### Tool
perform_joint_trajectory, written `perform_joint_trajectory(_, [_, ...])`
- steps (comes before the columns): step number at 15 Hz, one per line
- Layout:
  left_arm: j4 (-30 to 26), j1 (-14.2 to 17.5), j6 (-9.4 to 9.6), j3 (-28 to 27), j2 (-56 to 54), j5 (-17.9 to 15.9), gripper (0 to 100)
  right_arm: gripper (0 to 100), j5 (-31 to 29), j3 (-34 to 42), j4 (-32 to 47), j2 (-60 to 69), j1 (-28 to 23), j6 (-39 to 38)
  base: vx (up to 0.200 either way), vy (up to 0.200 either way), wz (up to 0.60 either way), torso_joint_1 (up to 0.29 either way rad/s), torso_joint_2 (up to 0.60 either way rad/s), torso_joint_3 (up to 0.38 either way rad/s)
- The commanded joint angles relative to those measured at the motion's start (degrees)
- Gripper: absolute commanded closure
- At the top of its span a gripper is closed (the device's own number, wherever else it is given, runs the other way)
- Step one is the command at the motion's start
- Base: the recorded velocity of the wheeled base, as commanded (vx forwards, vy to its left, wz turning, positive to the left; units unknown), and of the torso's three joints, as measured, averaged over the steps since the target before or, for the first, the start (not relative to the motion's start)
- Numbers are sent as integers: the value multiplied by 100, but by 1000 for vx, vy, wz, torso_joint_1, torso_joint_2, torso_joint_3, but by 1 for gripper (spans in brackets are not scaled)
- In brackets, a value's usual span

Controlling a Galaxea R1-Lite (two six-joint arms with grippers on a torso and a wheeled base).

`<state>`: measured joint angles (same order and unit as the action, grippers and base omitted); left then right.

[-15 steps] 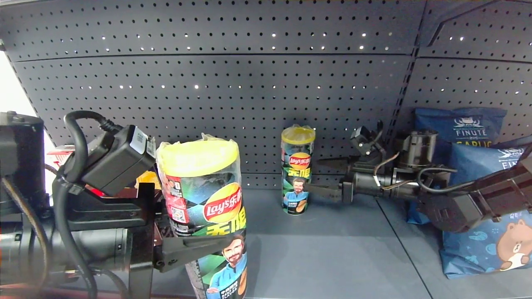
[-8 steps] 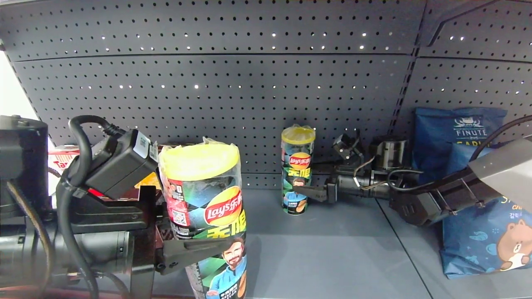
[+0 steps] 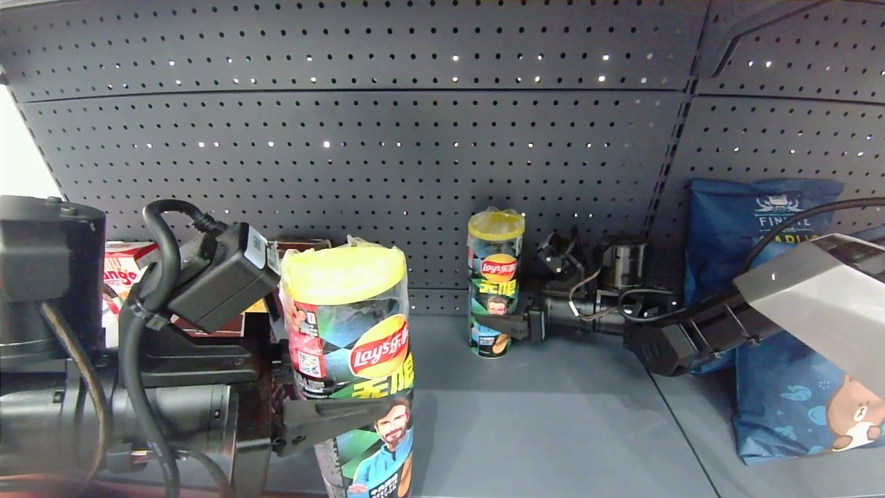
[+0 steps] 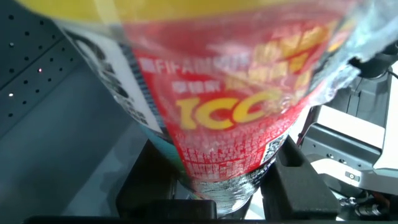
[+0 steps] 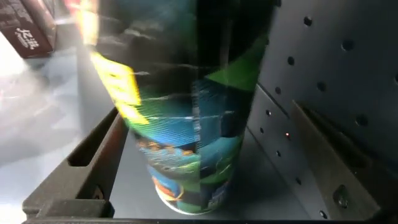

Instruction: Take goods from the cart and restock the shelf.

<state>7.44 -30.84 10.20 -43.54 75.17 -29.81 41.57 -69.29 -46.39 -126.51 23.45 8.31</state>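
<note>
At shelf front-left, left gripper [image 3: 339,408] is clamped on a chips can [image 3: 349,332], fingers on the lower half; the can is upright, yellow lid up, at the front edge of the shelf [image 3: 553,415]. Can't tell if its base touches the deck. Right gripper [image 3: 494,317] sits further back, fingers apart, straddling a second chips can [image 3: 495,277] low down, with a gap on both sides in the right wrist view. That can stands upright just before the pegboard [image 3: 415,138]. Blue snack bags [image 3: 753,207] are at the right, boxes [image 3: 124,277] behind the left arm.
</note>
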Motion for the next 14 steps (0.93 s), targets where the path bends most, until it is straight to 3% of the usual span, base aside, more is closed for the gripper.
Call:
perform_joint_trajectory(1, [3,-1,-1,13,16,1,100,0,27,-76,-11,-75,10,-58,0,0,0,0,0,0])
perform_joint_trajectory(2, [3,-1,-1,13,16,-8,100,0,35,-93,-28,-119,10,-76,0,0,0,0,0,0])
perform_joint_trajectory(3, [3,-1,-1,48,16,-8,100,100,35,-102,-143,-137,10,-84,0,0,0,0,0,0])
perform_joint_trajectory(8, [3,8,8,74,7,1,100,100,18,-23,-178,-22,168,-163,0,0,0,0,0,0])
perform_joint_trajectory(14, [232,140,-1,101,16,-8,100,100,-219,1155,-187,1234,537,-155,0,0,0,0,0,0])
